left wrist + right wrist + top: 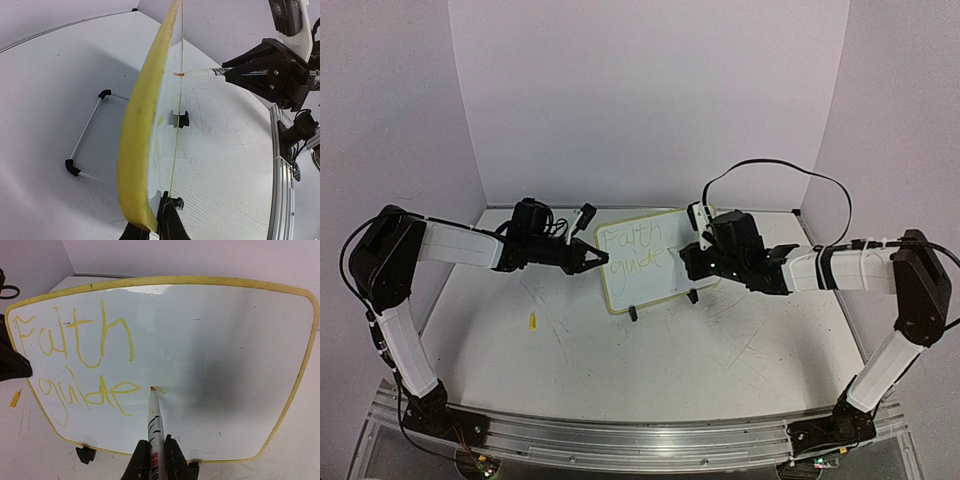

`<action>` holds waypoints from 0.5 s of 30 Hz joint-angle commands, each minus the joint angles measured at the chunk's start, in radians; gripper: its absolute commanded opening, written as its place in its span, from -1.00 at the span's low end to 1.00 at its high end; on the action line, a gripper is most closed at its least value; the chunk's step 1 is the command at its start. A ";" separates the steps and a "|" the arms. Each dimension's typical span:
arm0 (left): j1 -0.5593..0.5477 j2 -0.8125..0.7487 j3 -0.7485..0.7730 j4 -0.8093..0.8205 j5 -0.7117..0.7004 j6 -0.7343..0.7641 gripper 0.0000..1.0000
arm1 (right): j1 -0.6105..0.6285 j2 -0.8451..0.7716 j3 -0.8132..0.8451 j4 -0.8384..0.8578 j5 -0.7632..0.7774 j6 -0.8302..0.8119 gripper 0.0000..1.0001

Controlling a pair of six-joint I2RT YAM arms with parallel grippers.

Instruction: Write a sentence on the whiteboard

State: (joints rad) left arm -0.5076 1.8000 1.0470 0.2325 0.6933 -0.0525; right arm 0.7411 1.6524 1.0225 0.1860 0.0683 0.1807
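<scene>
Looking down from the top camera, we see the whiteboard [655, 270] standing on its feet near the middle of the table [620, 365], tipped back a little, between the two arms. The left gripper [597, 258] is clamped on the board's left edge. The right gripper [688, 262] sits just in front of the board's lower right part; from up here we cannot make out what it holds. Yellow writing fills the board's left half. A small yellow piece [532, 321] lies on the table, left of the board and apart from it.

From the left wrist we see the board edge-on, its yellow rim [137, 125] running up the frame. The left fingers [170, 225] pinch that rim at the bottom of the view. Behind the board, the wire stand [86, 134] reaches out over the table; in front, a black clip foot [179, 119] grips the lower rim. The right gripper comes in from the right, carrying a marker [205, 73] whose orange tip touches the board's face.

From the right wrist we read "Faith" above "guide" in yellow. The right fingers [141, 460] are closed narrowly around the marker's barrel. Its tip touches the board just right of the last "e", beside a short fresh stroke. The dark left gripper shows at the board's left edge.
</scene>
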 commanded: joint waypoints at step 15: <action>0.018 0.030 0.013 -0.080 -0.189 0.095 -1.00 | 0.015 0.002 -0.009 -0.016 0.022 0.019 -1.00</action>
State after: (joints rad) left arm -0.5076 1.8000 1.0470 0.2325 0.6937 -0.0517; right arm 0.7517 1.6554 1.0218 0.1718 0.0600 0.1882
